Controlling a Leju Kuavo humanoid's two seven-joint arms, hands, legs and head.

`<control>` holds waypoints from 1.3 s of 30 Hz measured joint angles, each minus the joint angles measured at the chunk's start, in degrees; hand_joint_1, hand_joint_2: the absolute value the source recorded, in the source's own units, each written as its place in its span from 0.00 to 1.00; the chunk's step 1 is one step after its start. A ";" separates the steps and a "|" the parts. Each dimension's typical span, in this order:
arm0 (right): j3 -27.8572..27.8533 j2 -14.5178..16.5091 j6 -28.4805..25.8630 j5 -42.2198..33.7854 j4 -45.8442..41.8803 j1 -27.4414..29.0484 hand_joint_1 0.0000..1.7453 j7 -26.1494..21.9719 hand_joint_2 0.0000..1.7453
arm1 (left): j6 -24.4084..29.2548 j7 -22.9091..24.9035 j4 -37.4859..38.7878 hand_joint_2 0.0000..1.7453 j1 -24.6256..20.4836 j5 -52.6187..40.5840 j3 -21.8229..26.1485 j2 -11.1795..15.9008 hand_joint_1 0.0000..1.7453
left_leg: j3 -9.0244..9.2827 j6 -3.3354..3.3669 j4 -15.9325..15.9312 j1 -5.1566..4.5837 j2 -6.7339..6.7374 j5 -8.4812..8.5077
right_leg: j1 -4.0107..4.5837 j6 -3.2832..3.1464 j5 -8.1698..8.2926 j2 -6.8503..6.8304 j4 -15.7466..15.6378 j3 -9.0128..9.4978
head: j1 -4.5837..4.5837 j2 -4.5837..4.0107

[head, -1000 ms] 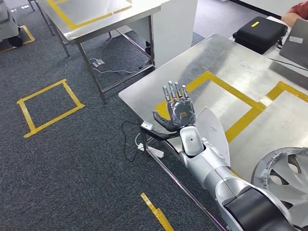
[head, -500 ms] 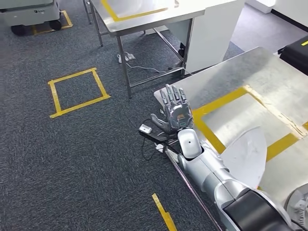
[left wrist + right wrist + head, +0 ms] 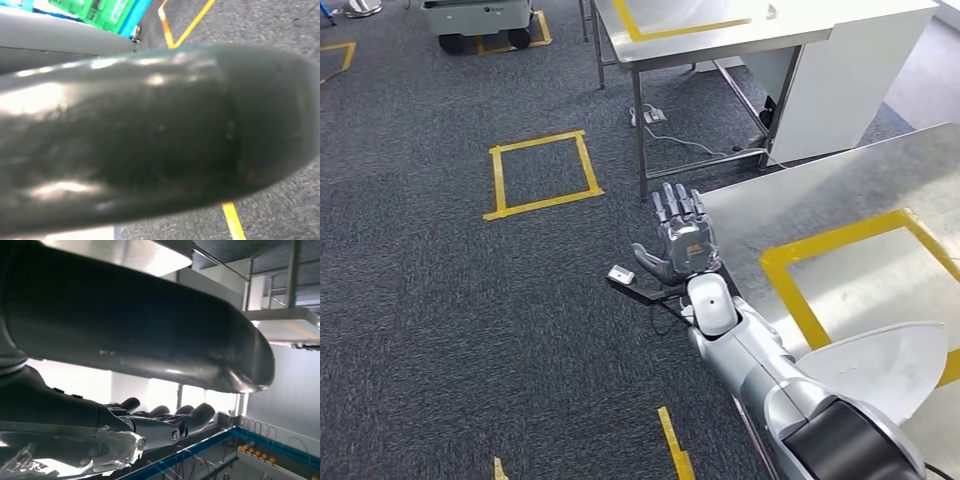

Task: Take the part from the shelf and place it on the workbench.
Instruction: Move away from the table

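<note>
the camera has swung left since a second ago: everything has slid to the right of the head view, more dark carpet has come in, and the yellow tape square on the floor [image 3: 540,175] now sits near the middle instead of far left. the black case and the person's sleeve at the far end of the bench are out of frame, and so is the round wheel cover that lay at the lower right corner. a grey wheeled cart [image 3: 475,18] has come in at the top left; the strip of print on its body is too small to read.

the right hand [image 3: 684,235] is held up as before, back to the camera, fingers straight and close together, holding nothing. it hovers by the near corner of the steel bench [image 3: 848,190]. in the right wrist view its dark fingers [image 3: 162,412] lie stretched out flat.

the pale curved part [image 3: 886,365] lies on the bench just beside the right forearm, across the yellow tape outline [image 3: 788,290].

the left hand [image 3: 151,135] is a blurred dark surface close to the left wrist lens; i cannot tell how its fingers lie. green crates [image 3: 98,10] behind it carry pale marks, unreadable.

a second bench [image 3: 697,45] stands beyond, with a power strip [image 3: 650,116] on the floor beneath it.
</note>
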 joint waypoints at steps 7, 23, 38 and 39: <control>1.63 0.18 -0.04 0.00 0.11 1.39 0.00 0.41 0.00 | 0.00 0.00 0.00 0.00 -0.08 0.00 0.00 0.03 0.00 | -3.72 -0.54 7.66 0.10 5.27 -1.28 | 0.51 -0.51 -0.81 -5.82 -0.12 0.78 | -0.27 0.00; 8.77 0.42 -0.56 -0.01 0.35 3.16 0.00 4.46 0.00 | 0.00 0.17 0.00 0.00 -0.27 0.02 0.00 -0.14 0.00 | 2.57 2.21 -3.32 -0.34 -0.25 1.72 | 0.00 1.85 -2.71 -0.47 7.67 -3.77 | 0.29 0.00; 11.45 -0.13 -1.80 -0.02 1.23 3.36 0.00 5.91 0.00 | -0.63 0.24 0.00 0.00 0.01 -0.52 -0.08 -0.09 0.00 | -2.26 -0.14 5.90 -0.12 6.08 -0.67 | 0.72 -0.62 -1.32 -6.34 0.22 1.14 | -0.36 0.00; 11.50 -0.15 -1.87 -0.02 1.25 3.33 0.00 5.91 0.00 | -0.63 0.24 0.00 0.00 -0.04 -0.53 -0.10 -0.07 0.00 | -0.10 0.21 1.97 -0.46 7.42 0.69 | 0.92 -0.44 -1.56 -6.98 0.27 1.36 | -0.36 0.00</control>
